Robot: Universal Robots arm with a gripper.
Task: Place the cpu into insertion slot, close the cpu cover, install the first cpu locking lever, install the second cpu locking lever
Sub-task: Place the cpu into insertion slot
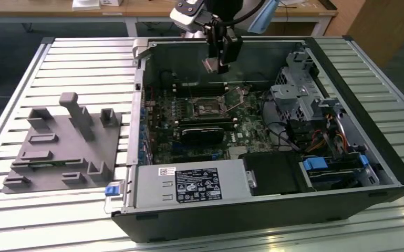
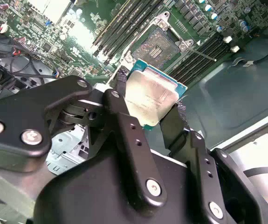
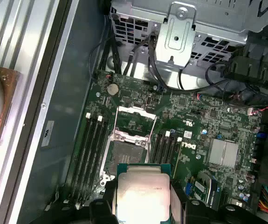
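At the exterior view's left, a grey moulded fixture [image 1: 61, 147] lies on the slatted aluminium table [image 1: 19, 220]. Just beside it, toward the exterior view's right, the open computer case [image 1: 258, 220] lies on its side with the motherboard [image 1: 187, 121] exposed. The power supply [image 1: 187, 185] sits along the edge of the case nearest the camera.

The gripper [image 1: 214, 65] hangs above the far part of the motherboard, within the case opening. Its fingers [image 2: 127, 121] are clamped on the cpu [image 2: 152, 95], one on each of two opposite edges (the silvery metal top faces both wrist cameras). The cpu is held in the air, apart from the board.

In the first wrist view, the insertion slot [image 3: 125, 151] lies on the board beyond the held cpu, with its dark contact field exposed. The cpu cover [image 3: 136, 109] stands swung open at one edge of the slot. Long black memory slots [image 3: 89, 149] flank the slot on both sides.

At the exterior view's right, a metal drive cage [image 1: 303, 97] and bundled cables [image 1: 328, 139] occupy that end of the case.
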